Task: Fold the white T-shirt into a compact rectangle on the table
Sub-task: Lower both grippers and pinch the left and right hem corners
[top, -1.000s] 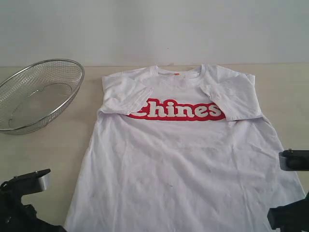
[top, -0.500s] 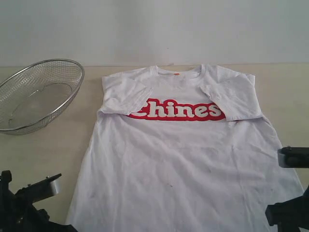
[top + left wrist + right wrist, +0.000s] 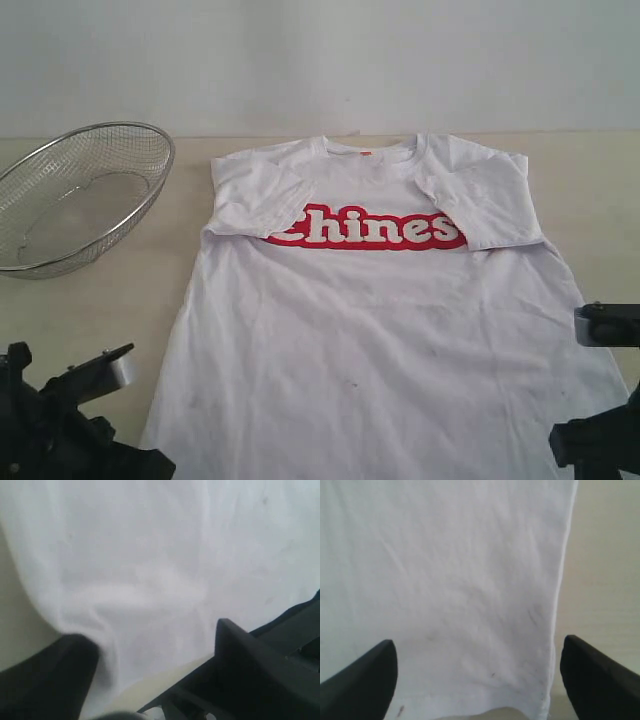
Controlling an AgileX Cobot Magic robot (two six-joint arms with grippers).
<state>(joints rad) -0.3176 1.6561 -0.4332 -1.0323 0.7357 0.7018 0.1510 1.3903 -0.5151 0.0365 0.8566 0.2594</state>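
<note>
The white T-shirt (image 3: 380,310) lies flat and face up on the table (image 3: 120,290), both sleeves folded in over the red lettered band, orange neck tag at the collar. My left gripper (image 3: 95,385) is open at the shirt's bottom-left corner; in the left wrist view the left gripper (image 3: 155,645) straddles the hem of the white T-shirt (image 3: 150,570). My right gripper (image 3: 605,385) is open at the bottom-right corner; the right wrist view shows the right gripper (image 3: 480,655) wide apart over the white T-shirt (image 3: 460,580), its side edge and hem between the fingers.
A round wire-mesh basket (image 3: 75,195) stands at the back left of the table. A pale wall rises behind the table's far edge. Bare tabletop (image 3: 605,570) shows beside the shirt's right edge.
My left gripper has moved rightward toward the shirt's bottom-left corner. The right gripper and the shirt have barely moved.
</note>
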